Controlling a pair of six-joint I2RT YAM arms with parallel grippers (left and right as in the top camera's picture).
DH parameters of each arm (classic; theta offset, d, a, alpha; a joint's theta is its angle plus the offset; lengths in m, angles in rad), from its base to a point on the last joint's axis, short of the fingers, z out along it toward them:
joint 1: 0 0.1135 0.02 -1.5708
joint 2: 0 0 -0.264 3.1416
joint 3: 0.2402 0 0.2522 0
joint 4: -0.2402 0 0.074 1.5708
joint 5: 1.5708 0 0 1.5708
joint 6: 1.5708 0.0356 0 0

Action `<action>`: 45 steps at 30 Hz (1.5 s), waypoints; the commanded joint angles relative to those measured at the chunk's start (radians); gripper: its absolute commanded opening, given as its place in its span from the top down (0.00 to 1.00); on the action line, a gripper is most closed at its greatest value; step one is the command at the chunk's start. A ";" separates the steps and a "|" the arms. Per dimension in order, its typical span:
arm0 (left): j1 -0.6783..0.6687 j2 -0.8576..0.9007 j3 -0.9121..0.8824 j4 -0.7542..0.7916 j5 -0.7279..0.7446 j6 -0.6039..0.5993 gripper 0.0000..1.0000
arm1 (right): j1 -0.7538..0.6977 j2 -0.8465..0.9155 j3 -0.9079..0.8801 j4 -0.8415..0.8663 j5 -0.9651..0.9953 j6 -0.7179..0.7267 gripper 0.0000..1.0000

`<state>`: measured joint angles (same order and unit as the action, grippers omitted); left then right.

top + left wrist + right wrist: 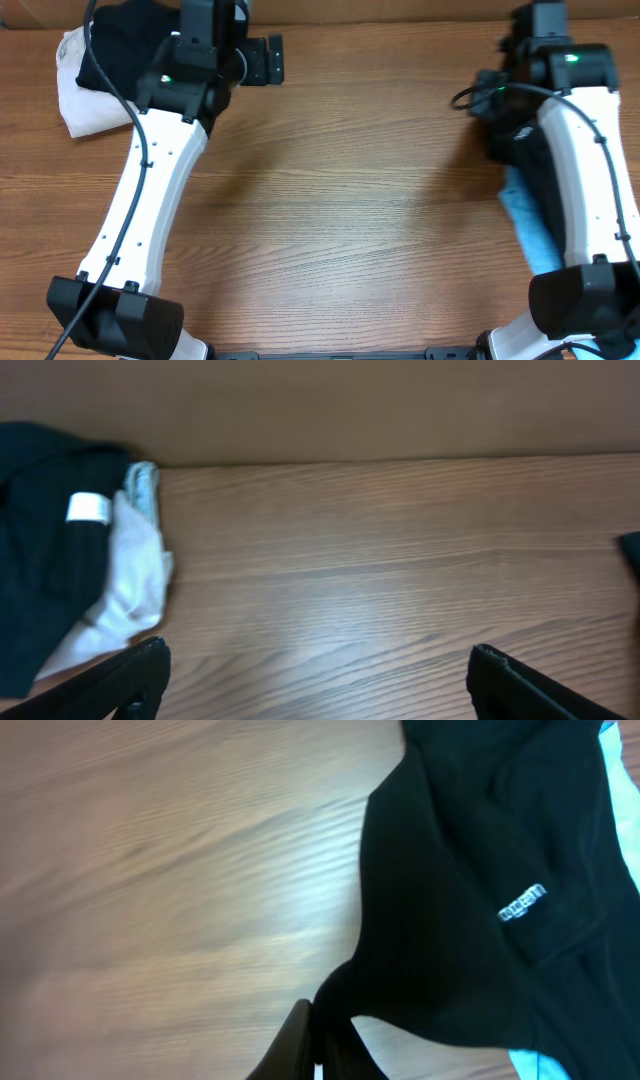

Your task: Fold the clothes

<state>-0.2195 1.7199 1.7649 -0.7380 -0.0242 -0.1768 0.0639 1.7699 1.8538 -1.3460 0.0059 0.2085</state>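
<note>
Evidently limp, the black garment (pixel 470 870) (at the right of the table (pixel 350 200), over a blue cloth (pixel 528 235)) is pinched by its edge in the right gripper (pixel 315 1020), a corner being judged firmer; the left gripper (pixel 320 685) is spread.

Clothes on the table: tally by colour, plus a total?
Black: 2, left black garment and right black garment
White: 1, white garment
Light blue: 1, light blue garment
Total: 4
</note>
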 commanded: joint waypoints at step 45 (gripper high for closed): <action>-0.513 0.504 0.058 0.312 0.204 0.011 0.00 | -0.480 0.009 0.011 -0.002 -0.292 -0.101 0.23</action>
<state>-0.7044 2.1571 1.7962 -0.4656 0.1661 -0.1001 -0.4194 1.7760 1.8549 -1.3540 -0.2466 0.1051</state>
